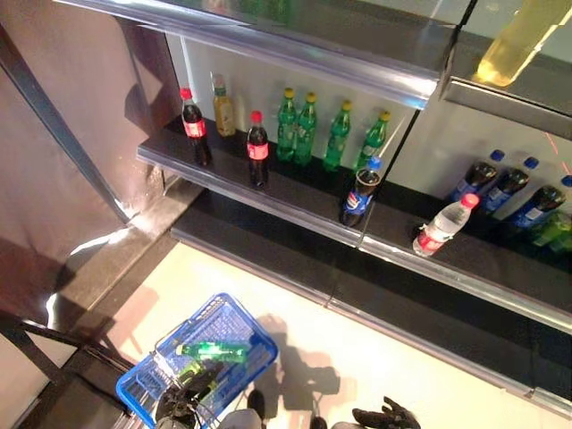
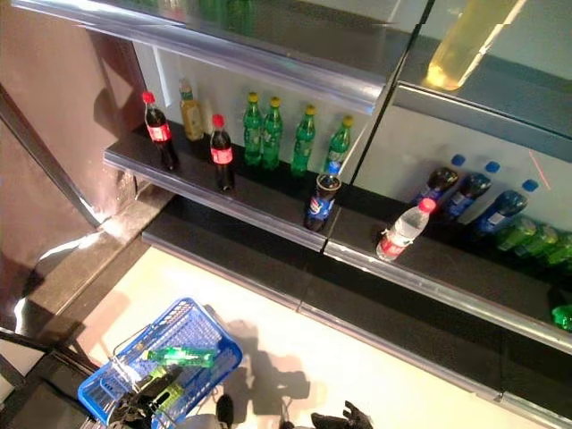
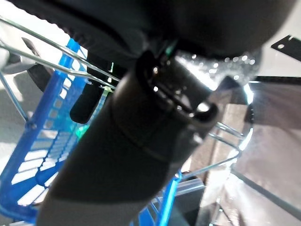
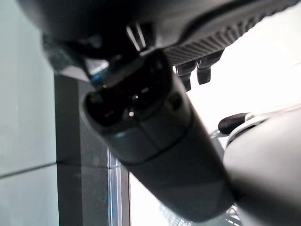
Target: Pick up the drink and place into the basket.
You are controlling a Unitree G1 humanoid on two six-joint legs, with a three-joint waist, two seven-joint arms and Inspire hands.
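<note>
A blue plastic basket (image 1: 257, 356) hangs low at the left above the pale floor. A green drink bottle (image 1: 214, 350) lies on its side inside it. My left hand (image 1: 179, 404) is at the basket's near edge, and in the left wrist view its fingers (image 3: 87, 106) curl round the wire handle (image 3: 51, 59). At the bottom of the view, right of the basket, my right hand (image 1: 386, 416) hangs over the floor with relaxed fingers (image 4: 197, 70) and nothing in it.
A dark shelf (image 1: 295, 201) ahead holds two red-capped cola bottles (image 1: 257, 147), several green bottles (image 1: 308, 128), a blue-labelled cola bottle (image 1: 359, 192), a water bottle (image 1: 443, 226) and blue-capped bottles (image 1: 500, 183). Another shelf (image 1: 295, 36) is above. A brown wall (image 1: 71, 152) stands at the left.
</note>
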